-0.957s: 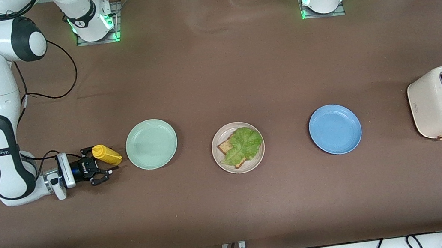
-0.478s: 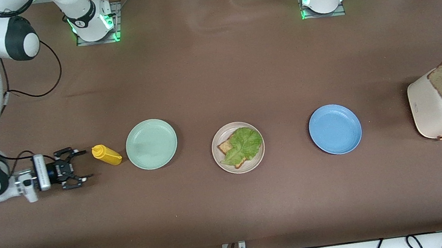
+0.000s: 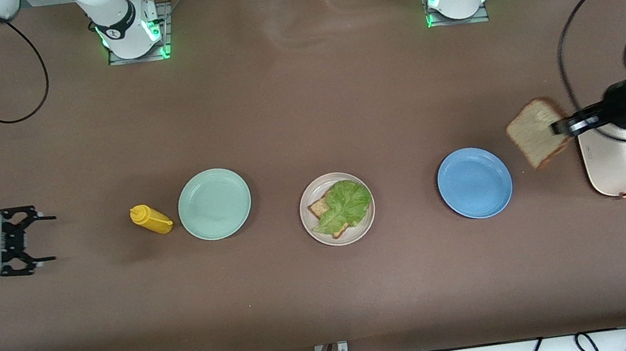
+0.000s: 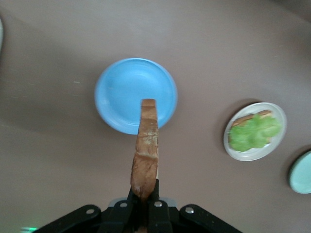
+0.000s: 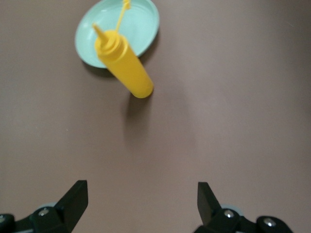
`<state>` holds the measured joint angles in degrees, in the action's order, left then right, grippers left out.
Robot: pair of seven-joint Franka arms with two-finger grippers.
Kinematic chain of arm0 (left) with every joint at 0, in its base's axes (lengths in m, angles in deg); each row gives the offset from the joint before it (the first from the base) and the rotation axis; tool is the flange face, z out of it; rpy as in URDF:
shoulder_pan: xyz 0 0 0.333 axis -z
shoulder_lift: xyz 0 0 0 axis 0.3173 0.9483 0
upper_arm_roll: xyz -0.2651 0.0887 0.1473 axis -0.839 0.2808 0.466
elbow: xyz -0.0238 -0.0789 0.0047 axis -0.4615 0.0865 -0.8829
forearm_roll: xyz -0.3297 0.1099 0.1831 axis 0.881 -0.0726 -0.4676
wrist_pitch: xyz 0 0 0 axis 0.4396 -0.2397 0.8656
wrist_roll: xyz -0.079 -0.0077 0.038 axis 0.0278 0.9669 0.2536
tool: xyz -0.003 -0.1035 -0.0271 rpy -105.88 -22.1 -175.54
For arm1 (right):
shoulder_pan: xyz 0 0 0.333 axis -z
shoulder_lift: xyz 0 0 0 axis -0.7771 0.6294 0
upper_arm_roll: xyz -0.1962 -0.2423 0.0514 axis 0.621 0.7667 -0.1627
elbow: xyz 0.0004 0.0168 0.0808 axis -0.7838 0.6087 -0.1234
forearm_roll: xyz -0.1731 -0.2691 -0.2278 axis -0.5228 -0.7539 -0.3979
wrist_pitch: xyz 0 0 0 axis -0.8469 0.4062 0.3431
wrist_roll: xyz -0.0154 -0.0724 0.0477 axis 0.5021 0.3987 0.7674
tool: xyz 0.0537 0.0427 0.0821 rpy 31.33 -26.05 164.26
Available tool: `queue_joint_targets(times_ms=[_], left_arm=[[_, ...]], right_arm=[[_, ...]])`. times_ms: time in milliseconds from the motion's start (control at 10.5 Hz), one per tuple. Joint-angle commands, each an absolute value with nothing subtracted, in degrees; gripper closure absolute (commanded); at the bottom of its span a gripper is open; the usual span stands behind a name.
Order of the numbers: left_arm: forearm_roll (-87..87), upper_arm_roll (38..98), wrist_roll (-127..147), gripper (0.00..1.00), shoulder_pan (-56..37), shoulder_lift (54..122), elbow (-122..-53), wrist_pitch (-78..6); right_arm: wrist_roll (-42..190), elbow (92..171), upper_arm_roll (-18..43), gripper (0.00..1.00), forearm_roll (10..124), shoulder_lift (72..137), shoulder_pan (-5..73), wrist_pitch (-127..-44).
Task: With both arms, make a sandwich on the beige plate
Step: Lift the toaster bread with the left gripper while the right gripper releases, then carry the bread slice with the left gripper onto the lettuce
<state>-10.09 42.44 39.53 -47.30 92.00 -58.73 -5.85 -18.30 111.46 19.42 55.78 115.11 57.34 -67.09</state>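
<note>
My left gripper [image 3: 564, 125] is clamped on a slice of brown bread [image 3: 536, 133], holding it edge-up in the air between the blue plate [image 3: 474, 182] and the white toaster [image 3: 619, 172] at my left arm's end of the table. My right gripper [image 3: 34, 240] hangs with its fingers spread wide and nothing between them, over bare table at my right arm's end, well apart from the yellow mustard bottle [image 3: 151, 219] that stands just beside the mint-green plate [image 3: 214, 204]. The beige plate [image 3: 337, 209] sits between the mint-green and blue plates, carrying one bread slice [image 3: 322, 208] with a lettuce leaf [image 3: 346, 204] laid on top.
</note>
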Motion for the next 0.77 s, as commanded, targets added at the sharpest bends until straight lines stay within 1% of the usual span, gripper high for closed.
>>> queue_joint_targets(times_ms=[0, 191, 383, 574, 670], left_arm=[[-2.98, 42.54, 47.19, 1.0, -42.87, 96.22, -58.21, -15.64], [-1.73, 42.71, 51.5, 1.0, -37.86, 100.08, -58.13, -25.31], [2.22, 43.06, 52.31, 1.0, -33.82, 103.78, -58.56, -36.56], [1.8, 43.24, 52.92, 1.0, -28.81, 107.38, -59.09, -46.59], [1.62, 44.46, 52.93, 1.0, -26.43, 108.88, -59.18, -49.85]], right_arm=[[1.61, 122.36, 19.58, 0.0, 48.62, 104.04, 54.34, -71.61], [17.78, 125.25, 19.58, 0.0, 45.44, 98.42, 52.24, -71.53], [40.69, 128.24, 19.14, 0.0, 40.09, 92.27, 48.46, -71.09], [55.25, 128.17, 18.53, 0.0, 36.39, 89.87, 45.73, -70.47], [57.22, 128.08, 16.7, 0.0, 34.02, 88.91, 45.72, -70.47]])
